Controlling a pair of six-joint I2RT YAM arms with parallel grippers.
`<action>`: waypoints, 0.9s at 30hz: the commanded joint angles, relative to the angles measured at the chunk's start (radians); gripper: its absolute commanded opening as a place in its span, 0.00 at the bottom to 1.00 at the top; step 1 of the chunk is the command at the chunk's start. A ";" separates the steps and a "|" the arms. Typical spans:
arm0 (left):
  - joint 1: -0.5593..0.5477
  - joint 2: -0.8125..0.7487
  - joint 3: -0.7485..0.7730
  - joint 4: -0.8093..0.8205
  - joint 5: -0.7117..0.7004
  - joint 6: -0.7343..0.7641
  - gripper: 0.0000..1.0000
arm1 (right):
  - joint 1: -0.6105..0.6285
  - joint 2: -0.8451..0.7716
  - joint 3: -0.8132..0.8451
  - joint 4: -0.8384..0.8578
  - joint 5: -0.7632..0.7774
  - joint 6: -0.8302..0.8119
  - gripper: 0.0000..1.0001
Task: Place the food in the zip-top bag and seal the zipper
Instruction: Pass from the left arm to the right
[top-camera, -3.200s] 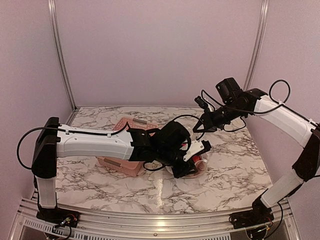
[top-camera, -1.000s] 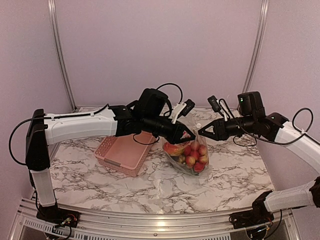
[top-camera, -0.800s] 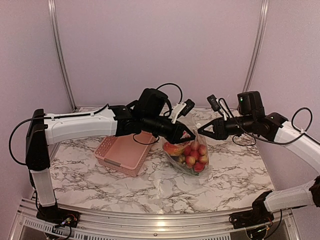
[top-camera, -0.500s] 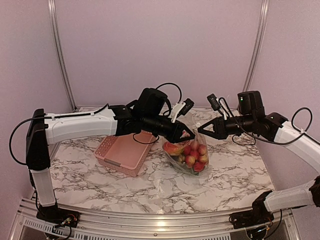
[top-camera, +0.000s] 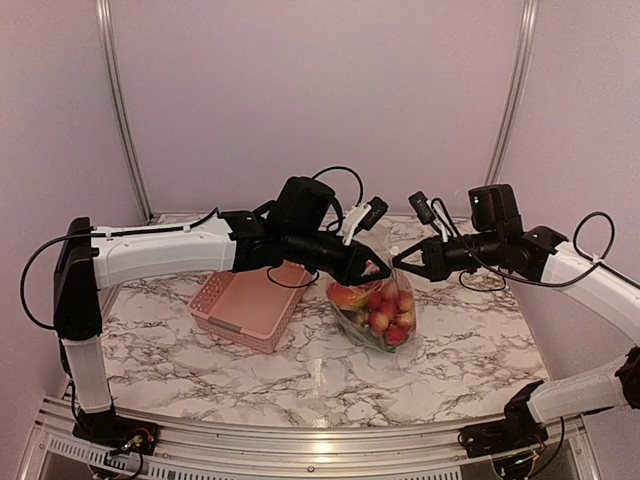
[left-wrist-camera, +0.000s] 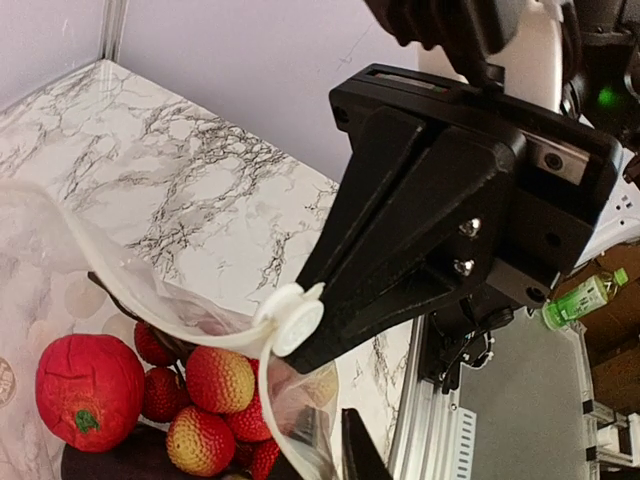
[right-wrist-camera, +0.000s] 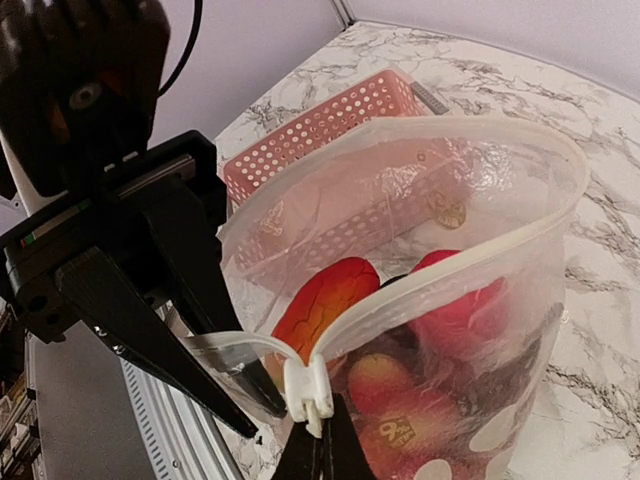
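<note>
The zip-top bag (top-camera: 380, 310) hangs between both grippers, its bottom near the marble, and its mouth (right-wrist-camera: 420, 160) gapes wide. Inside lies the food: a red tomato (left-wrist-camera: 88, 390), strawberries (left-wrist-camera: 218, 380), an orange-red piece (right-wrist-camera: 330, 295) and something dark underneath. My left gripper (top-camera: 372, 268) is slightly open around the bag's end beside the zipper (right-wrist-camera: 470, 275). My right gripper (top-camera: 400, 262) faces it, almost touching, with its fingertips (right-wrist-camera: 322, 450) shut on the tab of the white slider (right-wrist-camera: 312, 388). That slider (left-wrist-camera: 295, 320) sits at the left-gripper end of the zipper.
The pink lattice basket (top-camera: 250, 305) stands just left of the bag, under my left forearm. The bag's far rim overlaps the basket (right-wrist-camera: 340, 125) in the right wrist view. Beyond the table's metal rail (left-wrist-camera: 440, 440) lies a green bottle (left-wrist-camera: 585, 298).
The right gripper's jaws have closed on the slider tab and the arm has edged slightly left. Earlier the bag lay low on the table under the left arm; now it is held up.
</note>
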 joint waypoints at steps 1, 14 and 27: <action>0.007 -0.005 0.002 -0.009 -0.073 0.026 0.20 | 0.009 -0.015 0.034 -0.001 -0.002 -0.001 0.00; -0.010 -0.247 -0.003 -0.180 -0.323 0.436 0.70 | 0.021 -0.075 0.233 -0.251 0.005 -0.034 0.00; -0.014 -0.183 0.089 -0.127 -0.007 0.435 0.81 | 0.264 0.009 0.381 -0.440 0.072 -0.099 0.00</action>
